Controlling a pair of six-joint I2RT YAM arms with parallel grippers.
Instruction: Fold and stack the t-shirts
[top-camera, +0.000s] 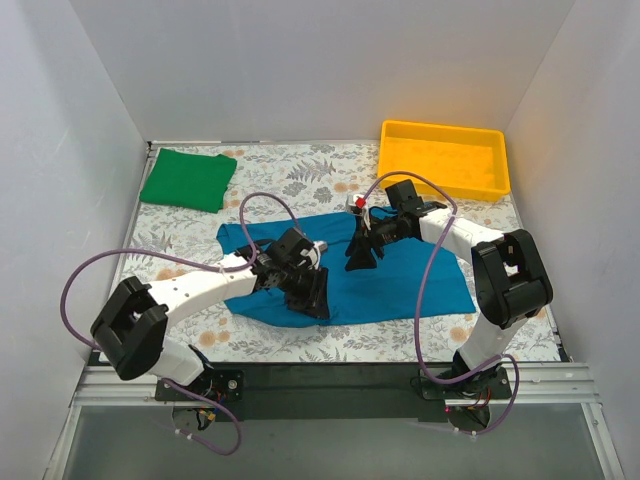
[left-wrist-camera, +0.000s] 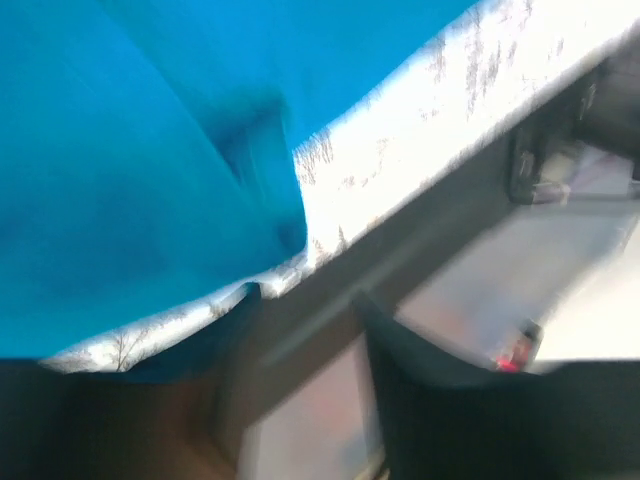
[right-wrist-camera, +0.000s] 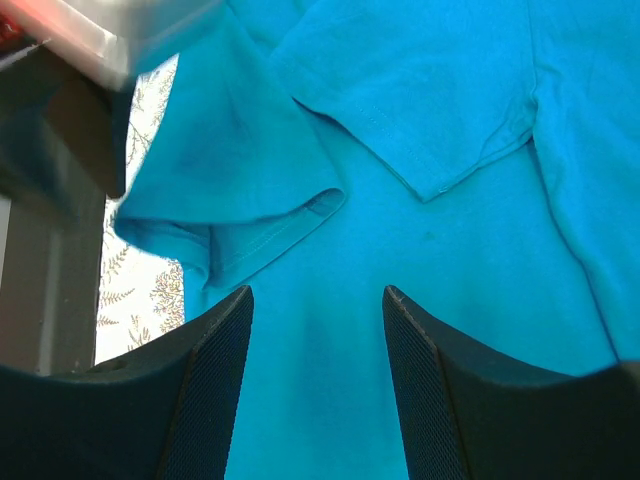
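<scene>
The teal-blue t-shirt (top-camera: 400, 275) lies spread across the middle of the table. It fills the right wrist view (right-wrist-camera: 450, 250) and the upper left of the blurred left wrist view (left-wrist-camera: 120, 180). The green t-shirt (top-camera: 188, 180) rests folded at the back left. My left gripper (top-camera: 315, 298) is low over the teal shirt's near left edge. Its fingers stand apart (left-wrist-camera: 310, 400), and the table's front edge shows between them. A dark teal fold lies by its left finger. My right gripper (top-camera: 360, 262) hovers open over the shirt's middle (right-wrist-camera: 318, 300), holding nothing.
A yellow tray (top-camera: 443, 158) stands at the back right. White walls close in the table on three sides. A floral cloth (top-camera: 300, 170) covers the table. The table's front edge (left-wrist-camera: 420, 210) runs close to the left gripper.
</scene>
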